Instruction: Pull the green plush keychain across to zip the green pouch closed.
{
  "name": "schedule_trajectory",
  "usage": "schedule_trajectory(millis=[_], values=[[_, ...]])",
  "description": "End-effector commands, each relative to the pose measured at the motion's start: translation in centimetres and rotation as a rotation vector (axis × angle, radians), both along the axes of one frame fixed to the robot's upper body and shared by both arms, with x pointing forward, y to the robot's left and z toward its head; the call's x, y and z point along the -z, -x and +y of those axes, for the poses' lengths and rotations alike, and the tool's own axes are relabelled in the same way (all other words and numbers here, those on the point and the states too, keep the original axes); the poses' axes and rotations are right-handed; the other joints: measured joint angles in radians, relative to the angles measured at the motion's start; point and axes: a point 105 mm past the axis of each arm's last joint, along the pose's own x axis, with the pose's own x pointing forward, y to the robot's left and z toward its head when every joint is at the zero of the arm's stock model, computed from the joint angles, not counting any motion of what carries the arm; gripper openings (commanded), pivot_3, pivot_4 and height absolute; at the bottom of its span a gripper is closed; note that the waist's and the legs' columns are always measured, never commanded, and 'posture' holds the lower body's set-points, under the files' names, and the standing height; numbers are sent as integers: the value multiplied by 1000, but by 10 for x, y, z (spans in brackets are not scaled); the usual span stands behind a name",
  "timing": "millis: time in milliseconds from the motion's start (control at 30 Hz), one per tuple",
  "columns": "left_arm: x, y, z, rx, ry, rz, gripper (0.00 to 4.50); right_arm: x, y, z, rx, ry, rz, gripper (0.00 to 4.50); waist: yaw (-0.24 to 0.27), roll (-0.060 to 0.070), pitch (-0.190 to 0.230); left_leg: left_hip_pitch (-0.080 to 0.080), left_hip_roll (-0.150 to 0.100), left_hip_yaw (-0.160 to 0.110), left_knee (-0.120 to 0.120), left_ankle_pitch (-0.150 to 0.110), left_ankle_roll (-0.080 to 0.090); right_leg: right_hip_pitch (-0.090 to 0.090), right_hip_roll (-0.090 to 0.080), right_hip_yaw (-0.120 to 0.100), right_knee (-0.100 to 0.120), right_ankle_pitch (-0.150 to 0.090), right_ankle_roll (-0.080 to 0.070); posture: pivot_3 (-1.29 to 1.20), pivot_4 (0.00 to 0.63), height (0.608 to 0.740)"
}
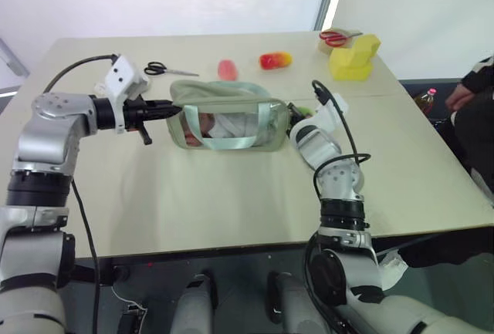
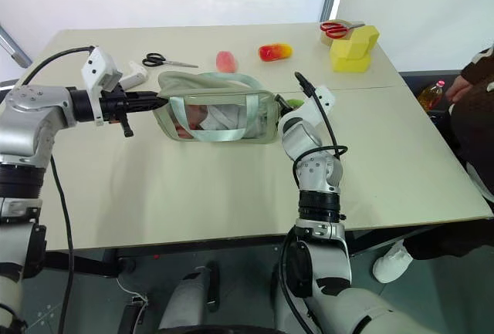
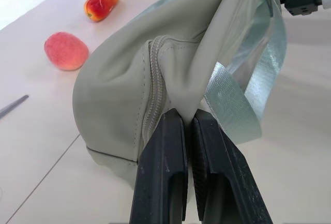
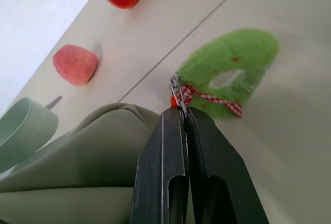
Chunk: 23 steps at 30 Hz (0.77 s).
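Note:
The green pouch (image 1: 228, 122) lies on its side in the middle of the table, its clear window and light green strap facing me. My left gripper (image 1: 174, 108) is shut on the fabric at the pouch's left end, right beside the zipper (image 3: 155, 79). At the pouch's right end my right gripper (image 4: 181, 111) is shut on the small metal chain of the green plush keychain (image 4: 227, 74). The fuzzy lime ring with its red checked ribbon rests on the table just beyond the fingertips. In the head views the keychain (image 2: 295, 103) peeks out behind the right wrist.
Behind the pouch lie a pink plush (image 1: 227, 69), a red-yellow plush (image 1: 275, 60) and black scissors (image 1: 166, 69). A yellow block (image 1: 353, 58) and red scissors (image 1: 333, 38) sit at the far right corner. A person (image 1: 472, 87) and a bottle (image 1: 427, 99) are beyond the table's right edge.

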Motion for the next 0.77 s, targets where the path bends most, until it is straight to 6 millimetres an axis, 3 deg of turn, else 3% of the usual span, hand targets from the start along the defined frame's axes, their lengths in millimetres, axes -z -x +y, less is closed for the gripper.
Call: schedule_trajectory(millis=[33, 100, 200, 300, 400, 433, 567, 667, 767], values=[[-13, 1, 10, -39, -1, -44, 0, 8, -2, -7, -2, 45, 27, 46, 0, 0, 0, 0, 0, 0, 0, 0, 0, 0, 0, 0, 0, 0, 0, 0, 150, 740], [-13, 0, 10, -41, 0, -45, 0, -13, -7, -16, -5, 47, -35, 46, 1, 0, 0, 0, 0, 0, -1, 0, 0, -1, 0, 0, 0, 0, 0, 0, 150, 740], [-17, 2, 10, -29, 27, -26, 1128, -49, -10, -22, -67, 24, -144, 1016, 3, 0, 0, -1, 0, 1, -1, 0, 0, -2, 0, 0, 0, 0, 0, 0, 150, 740], [-22, 3, 11, -27, 52, -18, 2660, -76, -6, -30, -153, 74, -200, 2557, 3, 1, 1, -5, 0, 2, -1, 2, 2, -6, 0, 1, 1, 1, -2, 0, 150, 740], [-28, 3, 17, -38, 59, -19, 4177, -97, 11, -37, -323, 151, -246, 4096, 6, 1, 1, -7, 0, 2, -1, 2, 3, -7, 0, 1, 1, 0, 0, 0, 150, 740], [-30, 5, 20, -37, 65, -9, 4496, -101, 18, -39, -382, 200, -255, 4477, 9, 1, 1, -7, 0, 2, -1, 2, 3, -7, 0, 1, 2, -1, 1, 0, 150, 740], [-35, 14, 32, -44, 80, 16, 4496, -97, 56, -38, -688, 416, -239, 4477, 14, 1, 1, -8, -1, 2, -1, 1, 4, -8, 0, 1, 1, -2, 3, 0, 150, 740], [-38, 18, 52, -121, 56, 32, 4496, -97, 107, -41, -1009, 655, -274, 4477, 30, 1, 1, -10, -1, 2, -1, 1, 4, -11, 0, 1, 1, -3, 3, 0, 150, 740], [-41, 27, 60, -121, 58, 41, 4496, -101, 123, -52, -1108, 776, -293, 4477, 31, 1, 1, -13, -1, 2, 0, 1, 3, -15, 0, 2, 2, -4, 5, 0, 150, 740]])
